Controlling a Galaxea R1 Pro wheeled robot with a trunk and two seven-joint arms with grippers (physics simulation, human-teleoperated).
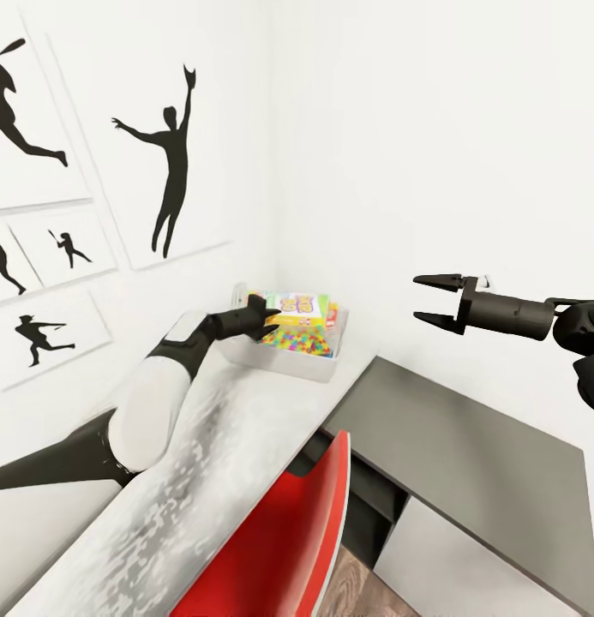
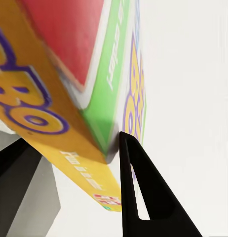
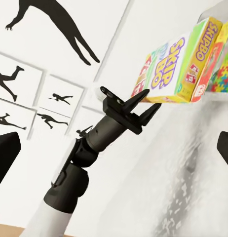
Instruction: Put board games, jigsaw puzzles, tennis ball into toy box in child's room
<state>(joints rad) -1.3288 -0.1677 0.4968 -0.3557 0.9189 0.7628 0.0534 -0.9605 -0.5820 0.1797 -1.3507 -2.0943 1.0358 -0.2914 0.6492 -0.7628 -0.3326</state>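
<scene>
The pale grey toy box [image 1: 290, 364] stands at the far end of the table [image 1: 202, 480] against the wall. In it lie a yellow-and-green Skip-Bo board game [image 1: 301, 307], a red-edged box [image 1: 332, 315] and a multicolour jigsaw puzzle [image 1: 301, 339]. My left gripper [image 1: 267, 327] is open at the toy box's near rim. Its fingers [image 2: 138, 197] are spread on either side of the Skip-Bo box's corner [image 2: 69, 98]. The right wrist view shows that box [image 3: 173, 64] just past the left gripper [image 3: 154, 98]. My right gripper [image 1: 434, 300] hangs open and empty in the air.
A red chair [image 1: 279, 531] stands at the table's near edge. The dark grey corner section [image 1: 468, 428] lies below my right gripper, with a white drawer front [image 1: 451, 557] under it. Black silhouette pictures [image 1: 168, 171] hang on the left wall.
</scene>
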